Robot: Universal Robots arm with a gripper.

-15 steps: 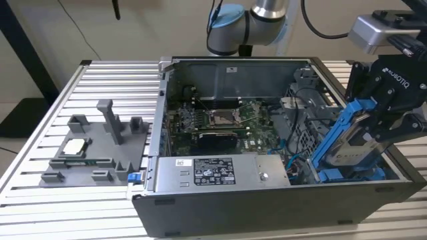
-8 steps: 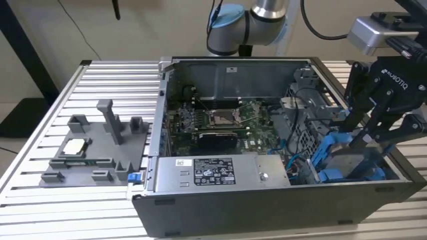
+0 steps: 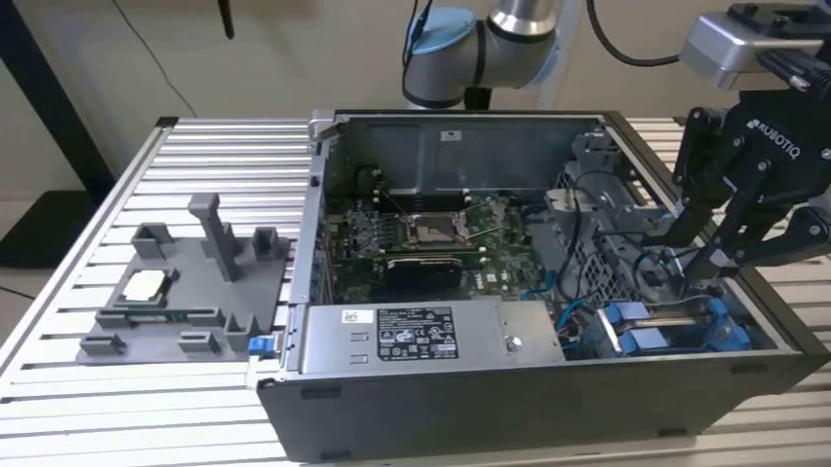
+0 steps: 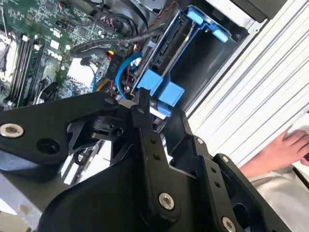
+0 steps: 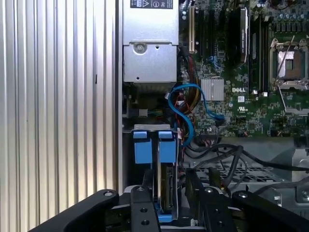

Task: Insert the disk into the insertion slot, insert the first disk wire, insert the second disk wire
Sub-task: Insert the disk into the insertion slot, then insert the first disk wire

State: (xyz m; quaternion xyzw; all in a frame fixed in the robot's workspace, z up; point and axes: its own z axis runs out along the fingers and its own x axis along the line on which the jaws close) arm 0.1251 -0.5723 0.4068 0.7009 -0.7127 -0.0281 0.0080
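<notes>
**Wire step at the drive bay**

In the computer case's point(image 3: 520, 413) near corner, on the exterior view's right, the disk point(image 3: 645, 339) looks seated in the insertion slot point(image 3: 731, 334). Just beyond, the gripper point(image 3: 692, 253) hangs by a black cable point(image 5: 190, 130); its grasp cannot be told. This is likely the first-wire step, which demands exact connector alignment.

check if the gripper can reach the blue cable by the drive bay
Probably yes: the case is open on its side and the gripper hangs off to one side of the blue cable, though black wires crowd it.
</notes>
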